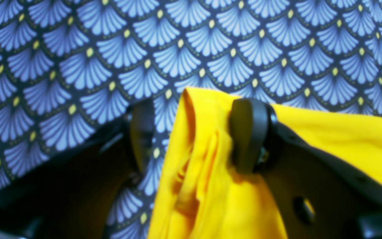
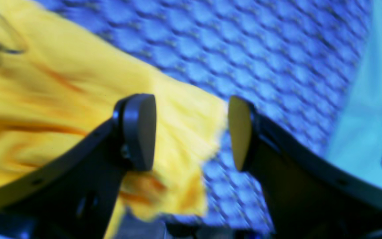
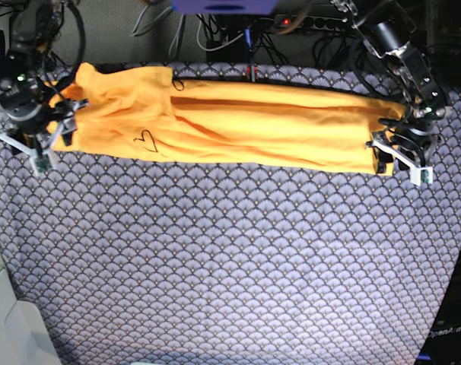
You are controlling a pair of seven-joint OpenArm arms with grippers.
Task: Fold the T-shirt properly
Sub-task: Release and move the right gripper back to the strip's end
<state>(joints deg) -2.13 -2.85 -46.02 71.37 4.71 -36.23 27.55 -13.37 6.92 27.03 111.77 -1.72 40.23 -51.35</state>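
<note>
The yellow-orange T-shirt (image 3: 253, 125) lies stretched into a long narrow band across the back of the table, its black heart mark (image 3: 144, 141) facing up near the left end. At the band's right end is my left gripper (image 3: 384, 154). In the left wrist view, the left gripper (image 1: 196, 136) is open, with the T-shirt's bunched edge (image 1: 211, 166) partly between its jaws and running under one finger (image 1: 249, 136). My right gripper (image 3: 59, 122) is at the left end. It (image 2: 189, 132) is open too, its jaws well above a corner of the T-shirt (image 2: 184, 116).
A blue-grey scallop-patterned cloth (image 3: 230, 251) covers the table. Cables and a power strip (image 3: 291, 19) run behind the back edge. A pale surface (image 3: 10, 327) sits off the table's front left corner.
</note>
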